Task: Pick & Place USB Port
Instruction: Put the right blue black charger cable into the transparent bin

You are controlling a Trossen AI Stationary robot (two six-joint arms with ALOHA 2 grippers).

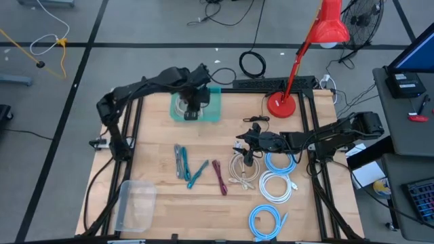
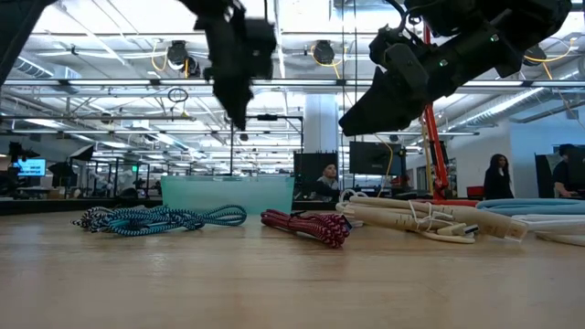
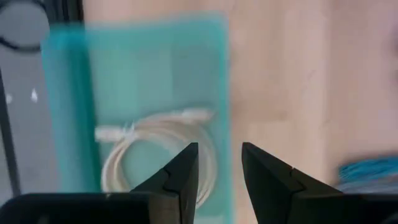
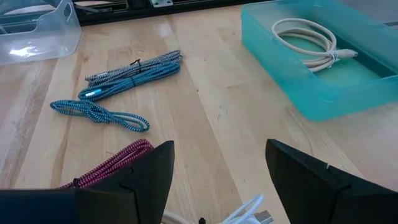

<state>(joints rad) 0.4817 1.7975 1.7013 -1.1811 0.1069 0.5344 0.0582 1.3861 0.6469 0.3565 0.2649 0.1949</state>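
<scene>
Overhead, left end effector (image 1: 192, 108) parted above teal bin (image 1: 215, 108), empty.

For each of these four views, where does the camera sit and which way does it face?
High: overhead, straight down; both arms, teal bin.
Low: table height, level into the room; both arms from above.
Left wrist: on the left arm, down past open left gripper at a white cable in the bin.
Right wrist: across table past open right gripper.
All share the bin.

grey floor (image 1: 135, 24), red lamp (image 1: 330, 27), fan (image 1: 361, 20)
</scene>
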